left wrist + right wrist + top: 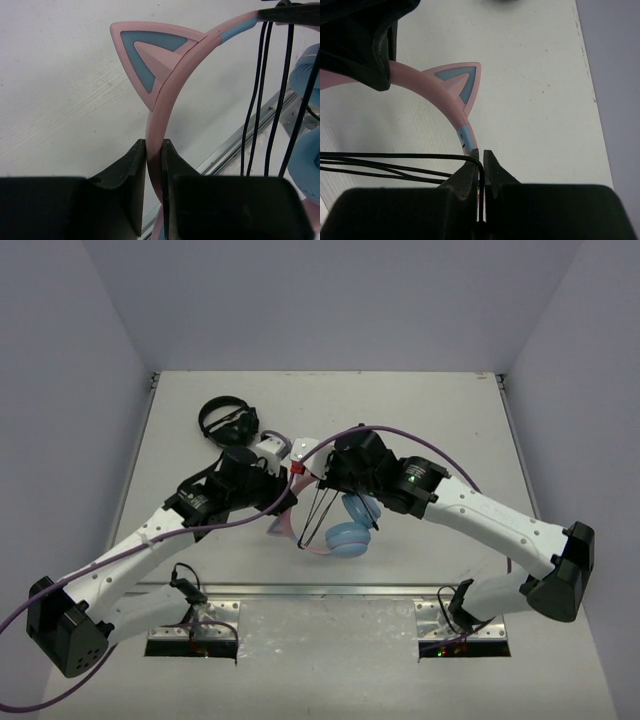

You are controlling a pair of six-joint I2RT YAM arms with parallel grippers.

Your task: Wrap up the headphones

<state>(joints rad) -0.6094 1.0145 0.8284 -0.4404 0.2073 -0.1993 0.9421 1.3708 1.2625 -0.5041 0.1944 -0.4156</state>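
1. The headphones (348,538) hang above the centre of the table (430,410), ear cups at 5 o'clock of the right pincer (481,155).
2. The left pincer (154,150) is closed on the headband (159,115); use it as the fixed anchor.
3. The right pincer, at 2 o'clock of the left, pinches the cable (315,510) against the headband. Lead each turn taut, with the loops side by side.
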